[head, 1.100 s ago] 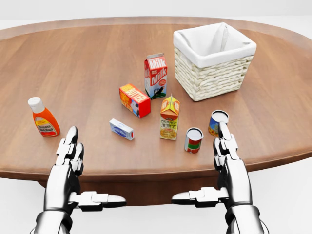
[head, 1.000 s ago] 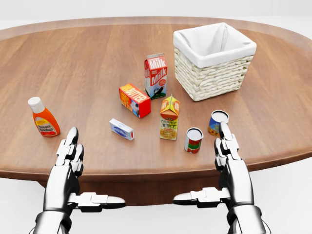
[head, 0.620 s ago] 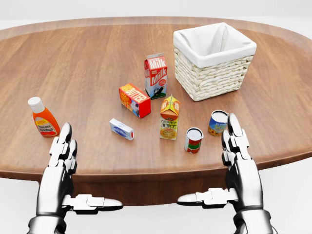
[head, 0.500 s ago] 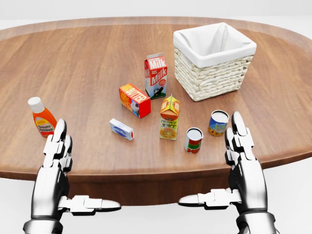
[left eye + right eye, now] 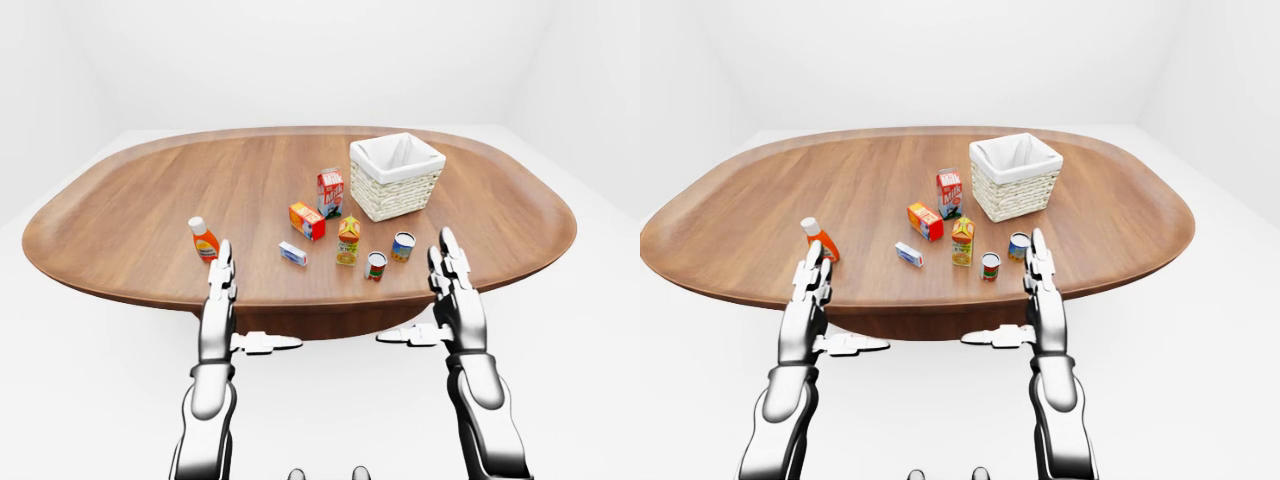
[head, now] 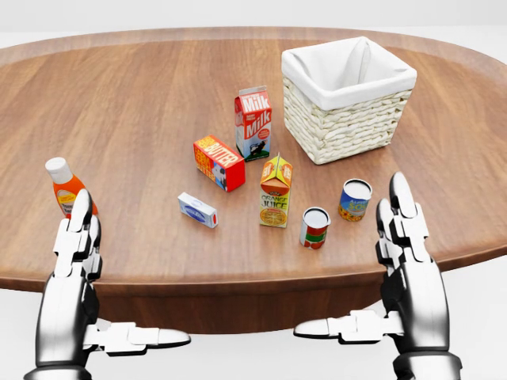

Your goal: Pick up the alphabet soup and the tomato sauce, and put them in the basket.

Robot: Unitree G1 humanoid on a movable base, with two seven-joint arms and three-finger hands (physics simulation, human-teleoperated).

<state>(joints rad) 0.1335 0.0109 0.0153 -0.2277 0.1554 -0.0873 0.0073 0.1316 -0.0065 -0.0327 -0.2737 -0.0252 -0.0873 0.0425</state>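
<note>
Two open hands, left hand (image 6: pixel 75 245) and right hand (image 6: pixel 404 237), empty at worktop (image 6: pixel 142 103) near edge, cans untouched.

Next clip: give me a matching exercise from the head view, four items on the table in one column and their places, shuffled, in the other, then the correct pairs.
Items:
1. basket
2. orange bottle
3. milk carton
4. orange juice carton

Places in the head view:
A. far left, just above the left hand
B. top right of the table
C. left of the red-labelled can
D. just left of the basket

Pairs: 1-B, 2-A, 3-D, 4-C
</note>
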